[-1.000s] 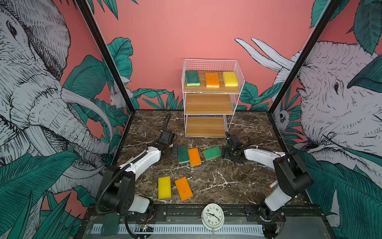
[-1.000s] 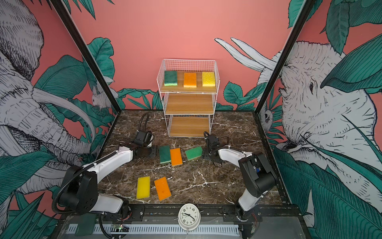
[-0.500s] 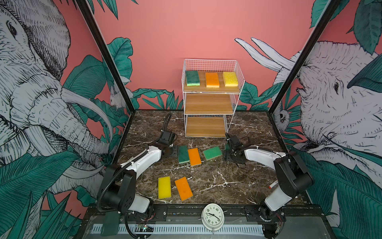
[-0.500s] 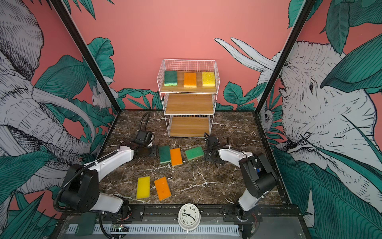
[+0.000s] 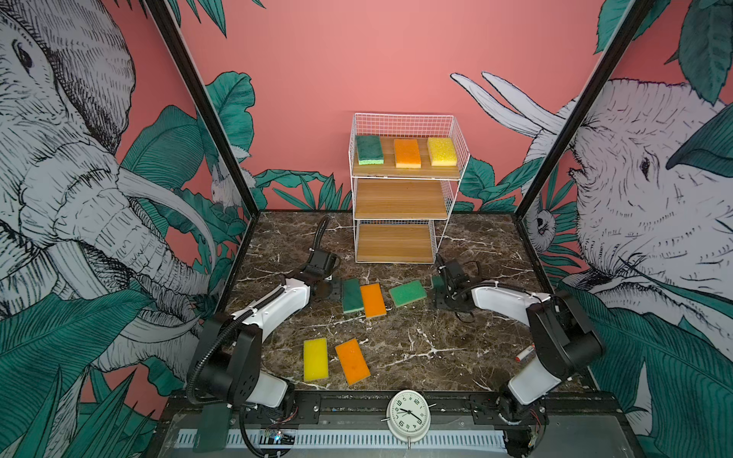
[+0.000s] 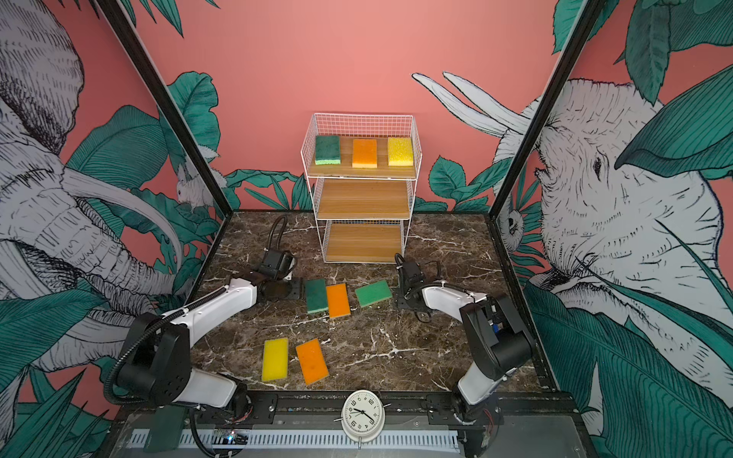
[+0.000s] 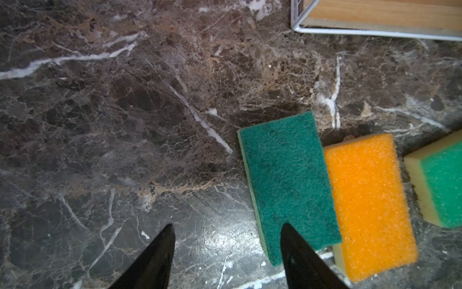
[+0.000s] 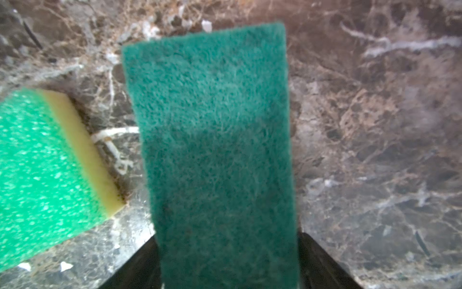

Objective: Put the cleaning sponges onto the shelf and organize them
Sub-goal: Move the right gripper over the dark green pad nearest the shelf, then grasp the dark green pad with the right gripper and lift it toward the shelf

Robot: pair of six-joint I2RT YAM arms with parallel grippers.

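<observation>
The shelf (image 5: 400, 200) stands at the back; its top board carries a green sponge (image 5: 369, 149), an orange one (image 5: 407, 153) and a yellow one (image 5: 442, 151). My right gripper (image 8: 228, 247) is low on the marble, shut on a dark green sponge (image 8: 212, 125), fingers against its long sides; a light green sponge (image 8: 42, 170) lies beside it. My left gripper (image 7: 228, 225) is open, one finger over the corner of another dark green sponge (image 7: 287, 180), which touches an orange sponge (image 7: 370, 205). Near the front lie a yellow sponge (image 5: 315, 359) and an orange sponge (image 5: 352, 361).
The two lower boards of the shelf carry nothing. A red-and-white marker pen (image 5: 524, 352) lies by the right arm's base. A white clock (image 5: 408, 414) stands on the front rail. Patterned walls close in the table on three sides.
The right gripper's jaws have narrowed onto the dark green sponge. The left arm and the other sponges have not moved.
</observation>
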